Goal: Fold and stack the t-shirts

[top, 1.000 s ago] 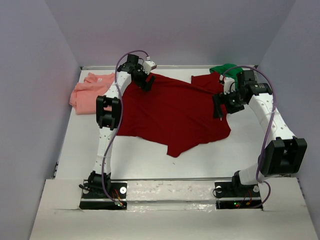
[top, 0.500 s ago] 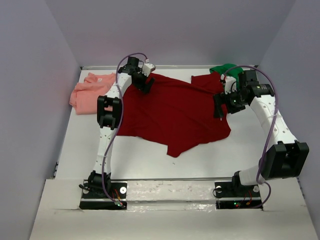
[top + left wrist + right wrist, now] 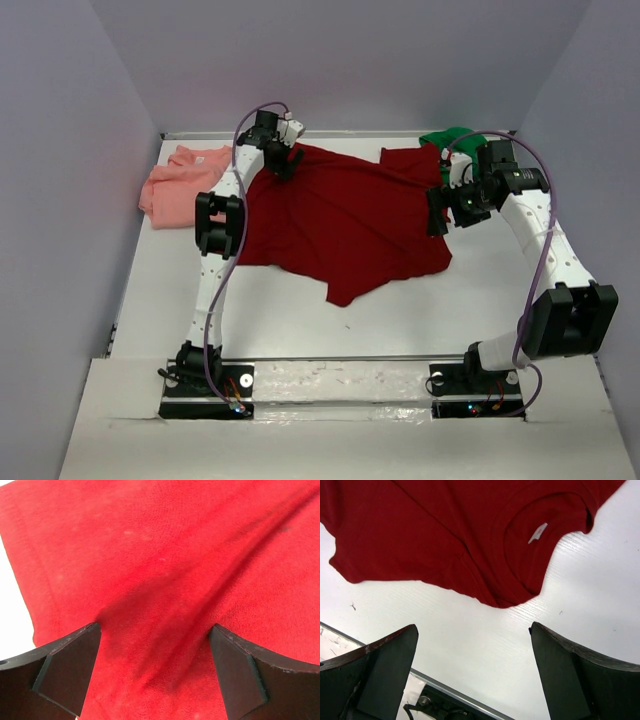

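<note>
- Shirts first: I see three on the white table (image 3: 250, 320). The dark red t-shirt (image 3: 345, 225) lies spread open across the middle. Its near hem comes down to a point toward the arm bases.
- The salmon pink t-shirt (image 3: 180, 185) sits crumpled at the far left, apart from the red one, with the left arm crossing between them in the top view.
- The bright green t-shirt (image 3: 450, 137) is bunched in the far right corner, touching or just beside the red shirt's far right edge. I cannot tell which.
- My left gripper (image 3: 155, 670) is at the red shirt's far left corner, low over the cloth. Its fingers (image 3: 65, 672) stand wide apart. Red fabric fills the space between them, with a soft ridge running up and to the right. I cannot tell whether the tips press into the cloth.
- My right gripper (image 3: 475, 675) hangs by the red shirt's right edge, jaws wide and holding nothing. Bare table lies beneath it.
- From the right wrist I see the red shirt's collar (image 3: 497, 555) with a small white label (image 3: 537, 532) inside it.
</note>
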`<state>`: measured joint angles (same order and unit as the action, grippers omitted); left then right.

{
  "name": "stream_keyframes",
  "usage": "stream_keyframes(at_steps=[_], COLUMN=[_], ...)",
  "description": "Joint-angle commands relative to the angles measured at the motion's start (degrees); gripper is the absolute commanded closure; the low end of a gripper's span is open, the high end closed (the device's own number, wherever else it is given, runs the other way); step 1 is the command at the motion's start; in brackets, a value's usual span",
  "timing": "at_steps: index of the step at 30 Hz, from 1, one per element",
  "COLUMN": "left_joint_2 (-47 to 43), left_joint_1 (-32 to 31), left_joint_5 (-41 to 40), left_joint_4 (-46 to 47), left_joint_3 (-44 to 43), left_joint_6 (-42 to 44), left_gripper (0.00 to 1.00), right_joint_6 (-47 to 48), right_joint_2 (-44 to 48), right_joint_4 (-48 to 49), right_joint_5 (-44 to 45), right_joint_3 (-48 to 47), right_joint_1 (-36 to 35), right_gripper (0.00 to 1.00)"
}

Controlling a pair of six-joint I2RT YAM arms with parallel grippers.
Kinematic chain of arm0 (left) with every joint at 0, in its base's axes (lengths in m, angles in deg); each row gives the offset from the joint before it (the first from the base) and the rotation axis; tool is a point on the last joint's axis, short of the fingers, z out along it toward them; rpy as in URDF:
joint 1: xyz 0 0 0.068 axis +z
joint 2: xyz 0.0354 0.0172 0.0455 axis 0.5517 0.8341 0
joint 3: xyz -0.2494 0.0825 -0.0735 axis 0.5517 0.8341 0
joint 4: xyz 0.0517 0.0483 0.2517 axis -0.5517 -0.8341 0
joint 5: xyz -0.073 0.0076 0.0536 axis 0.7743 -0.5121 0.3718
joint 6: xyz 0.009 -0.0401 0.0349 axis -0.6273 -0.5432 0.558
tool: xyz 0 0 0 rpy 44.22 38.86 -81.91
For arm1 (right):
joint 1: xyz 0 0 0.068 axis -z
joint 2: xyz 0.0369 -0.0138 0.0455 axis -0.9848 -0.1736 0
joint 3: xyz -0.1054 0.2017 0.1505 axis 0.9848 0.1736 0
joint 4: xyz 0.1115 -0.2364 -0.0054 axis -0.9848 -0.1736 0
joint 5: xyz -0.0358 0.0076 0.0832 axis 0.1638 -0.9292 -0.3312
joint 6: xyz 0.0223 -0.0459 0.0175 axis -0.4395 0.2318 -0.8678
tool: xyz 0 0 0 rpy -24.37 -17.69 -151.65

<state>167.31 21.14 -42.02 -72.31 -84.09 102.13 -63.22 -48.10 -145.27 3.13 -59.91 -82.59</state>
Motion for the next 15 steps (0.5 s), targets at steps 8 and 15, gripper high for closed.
stream_keyframes(at_steps=[8,15], left_joint_2=[2.7,-4.7], left_joint_1=[4.1,3.5], left_joint_5=[-13.9,-6.5], left_joint_4=[-1.2,-2.0], left_joint_3=[0.2,4.5], left_joint_6=[-1.9,-2.7], left_gripper=[0.01,0.01], right_joint_6=[-0.2,0.8], right_joint_2=[1.2,0.4], right_joint_4=[0.3,1.3], right_joint_5=[-1.7,-2.8], right_joint_3=[0.6,1.1], right_joint_1=[0.4,0.4], right_gripper=[0.00,0.00])
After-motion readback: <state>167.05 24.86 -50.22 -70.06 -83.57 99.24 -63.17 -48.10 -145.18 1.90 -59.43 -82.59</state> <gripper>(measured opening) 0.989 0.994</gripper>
